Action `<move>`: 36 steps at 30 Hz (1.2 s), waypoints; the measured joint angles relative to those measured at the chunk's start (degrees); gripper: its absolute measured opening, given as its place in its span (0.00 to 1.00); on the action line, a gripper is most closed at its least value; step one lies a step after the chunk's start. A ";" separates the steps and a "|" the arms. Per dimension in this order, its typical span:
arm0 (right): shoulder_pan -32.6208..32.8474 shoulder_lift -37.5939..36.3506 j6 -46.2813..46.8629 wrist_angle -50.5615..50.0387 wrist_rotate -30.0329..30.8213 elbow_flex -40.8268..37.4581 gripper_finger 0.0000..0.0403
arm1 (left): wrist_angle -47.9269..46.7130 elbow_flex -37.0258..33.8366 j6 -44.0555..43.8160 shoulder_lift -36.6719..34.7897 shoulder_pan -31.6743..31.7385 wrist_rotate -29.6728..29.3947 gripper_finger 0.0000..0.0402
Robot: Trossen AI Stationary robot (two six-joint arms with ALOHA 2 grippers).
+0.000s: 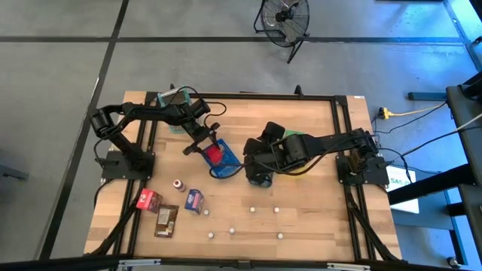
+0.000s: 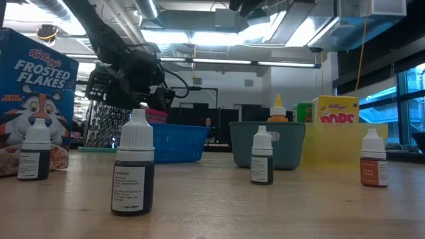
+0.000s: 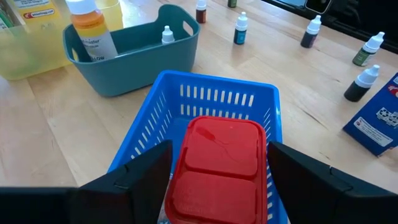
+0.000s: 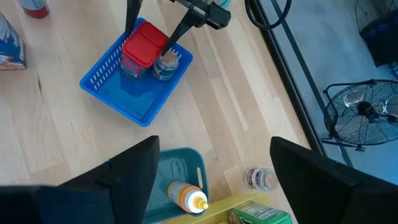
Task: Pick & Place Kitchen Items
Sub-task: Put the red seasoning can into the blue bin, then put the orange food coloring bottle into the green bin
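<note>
A: Status? Left tool (image 1: 207,143) sits mid-frame in the high view, over the blue basket (image 1: 228,167). Its fingers are spread either side of a red box (image 3: 217,165) that already sits in the basket.

B: Is it gripping?

A: Left wrist view shows gaps both sides, so looks released, not pinched. A small round jar (image 4: 166,65) is in there next to the box.

B: Right tool?

A: Right tool (image 4: 211,162) is spread, nothing in it, hovering over the teal bin (image 4: 180,163), centre-right in the high view. That bin holds an orange-capped bottle (image 4: 186,198).

B: What's left?

A: Plenty, I'd judge. Lower left of the counter (image 1: 316,128) has loose packets (image 1: 166,220), a blue box (image 1: 195,200) and a small bottle (image 1: 178,184). White dropper bottles (image 1: 253,210) are scattered along the lower middle. So a few placed, most still out.

B: Anything unclear?

A: The yellow tray (image 3: 28,40) is cut off by the frame edge, contents only partly visible. The right arm covers the teal bin from above. Labels on the loose packets are unreadable.
</note>
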 joint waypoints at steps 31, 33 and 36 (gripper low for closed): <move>-0.46 0.00 1.08 -0.24 -0.94 -0.09 0.77 | 0.98 1.33 -13.18 -12.40 0.00 -0.99 0.65; -0.46 -0.17 1.16 -0.96 -0.93 -0.11 0.77 | 1.54 1.33 -16.00 -15.68 0.00 -1.33 0.65; -0.40 -0.58 1.22 -2.27 -0.90 -0.12 0.77 | 2.32 1.33 -20.30 -20.36 0.00 -1.52 0.65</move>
